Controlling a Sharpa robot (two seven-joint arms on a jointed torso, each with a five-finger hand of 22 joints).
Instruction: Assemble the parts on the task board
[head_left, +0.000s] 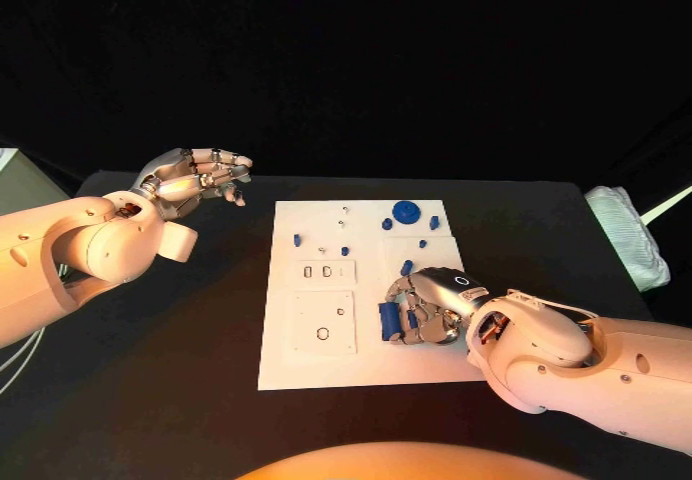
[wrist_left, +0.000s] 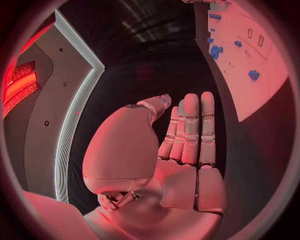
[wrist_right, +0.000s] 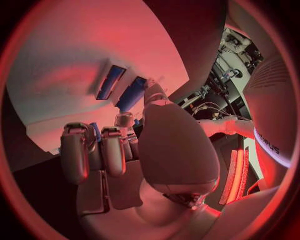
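On the black worktop (head_left: 173, 330), the task board (head_left: 368, 370) carries an elongated blue part (head_left: 388, 320) lying lengthwise toward the robot, gripped in the curled right hand (head_left: 430, 308); the left hand (head_left: 195, 178), fingers spread and holding nothing, is well apart.

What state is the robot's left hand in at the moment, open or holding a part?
Open. The left hand is raised over the black table, left of the task board; its wrist view shows straight fingers and nothing held.
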